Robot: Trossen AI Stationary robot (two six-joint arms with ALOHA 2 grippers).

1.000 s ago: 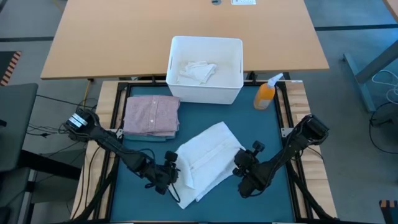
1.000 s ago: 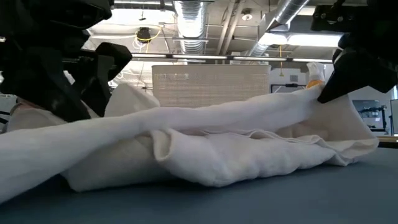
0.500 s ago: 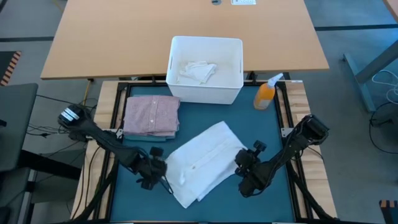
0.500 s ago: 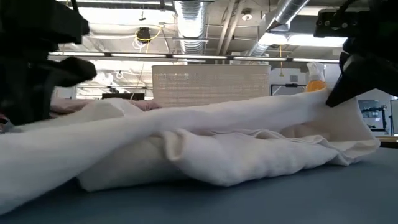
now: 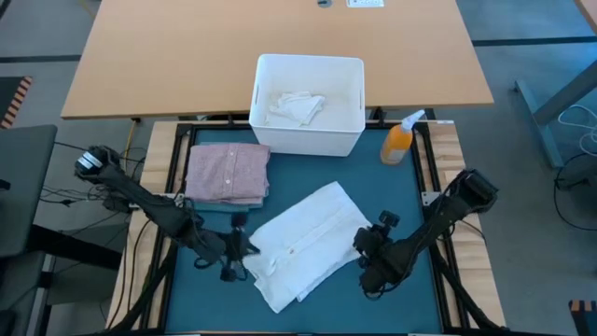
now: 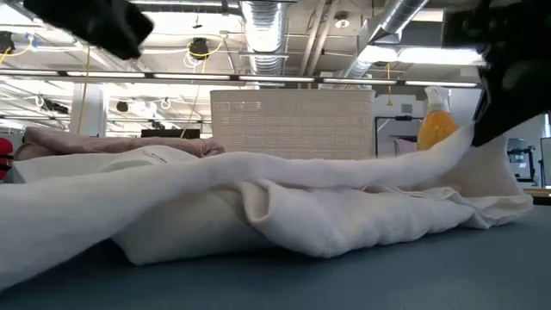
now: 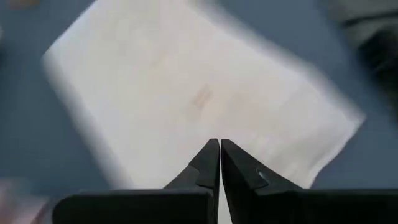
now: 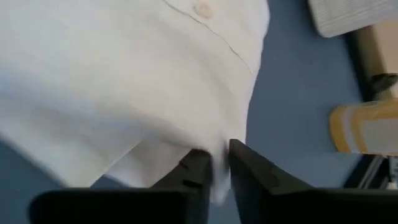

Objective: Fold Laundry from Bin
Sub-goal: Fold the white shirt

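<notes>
White shirt [image 5: 303, 241] flat on mat, left fingers [image 7: 219, 163] pressed together, right fingers [image 8: 214, 163] pinching its edge, bin [image 5: 310, 140], bottle [image 5: 399, 140] behind.

My high camera looks straight down on the whole tabletop [image 5: 187, 299]; the low one sits level at its surface; both wrist cameras hover close over the white cloth [image 5: 303, 243] every view shares

Evenly, brightly lit from ceiling strips [image 6: 448, 53] at one o'clock — soft, faint shadows. Wrist views smeared with blur — low view's foreground soft.
</notes>
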